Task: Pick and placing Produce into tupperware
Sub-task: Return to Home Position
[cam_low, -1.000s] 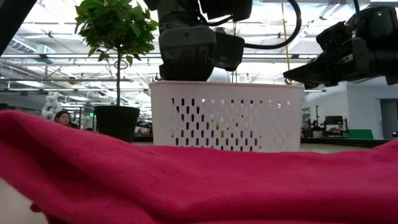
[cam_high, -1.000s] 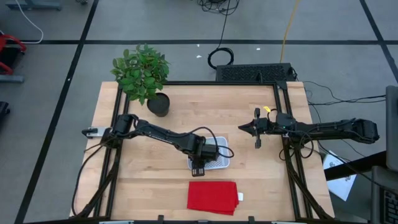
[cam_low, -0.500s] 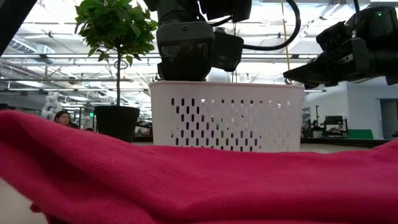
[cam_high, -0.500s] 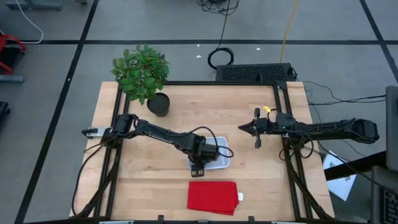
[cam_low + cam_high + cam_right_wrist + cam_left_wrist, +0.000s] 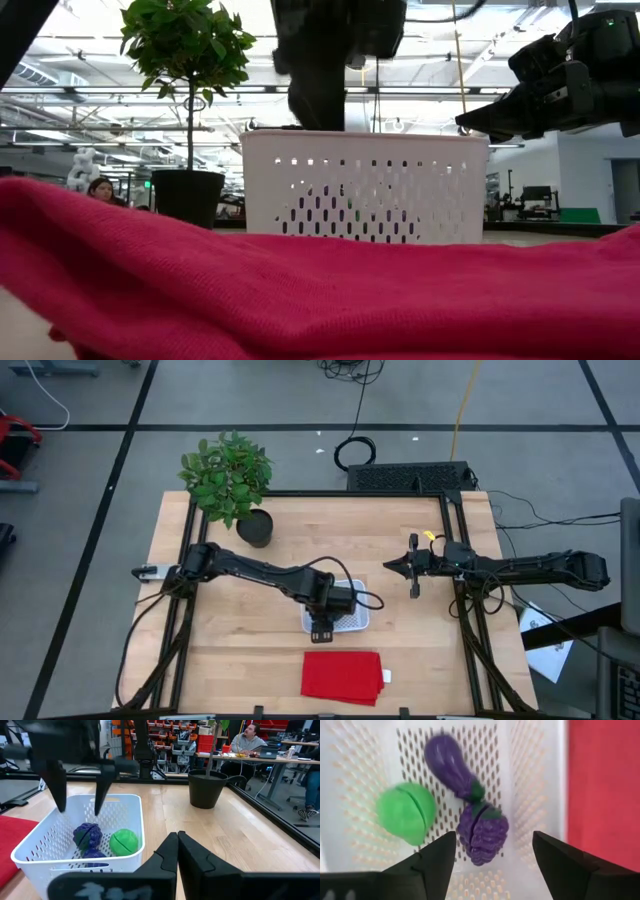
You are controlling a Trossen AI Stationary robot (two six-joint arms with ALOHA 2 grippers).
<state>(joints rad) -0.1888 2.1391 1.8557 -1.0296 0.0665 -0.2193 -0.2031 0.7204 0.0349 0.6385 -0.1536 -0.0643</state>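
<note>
- Left hand (image 5: pixel 323 622) has turned and lifted slightly over the tupperware (image 5: pixel 361 623) since a second ago; its fingers are apart and empty.
- All the produce lies inside, straight below that hand: green ball (image 5: pixel 405 817), grape (image 5: pixel 482 832), and eggplant (image 5: pixel 447 762) touching the grape.
- Retreat straight up, I'd say: the rim is close beside the fingers.
- Right hand (image 5: pixel 408 567) waits well off to the right, fingers together.
</note>
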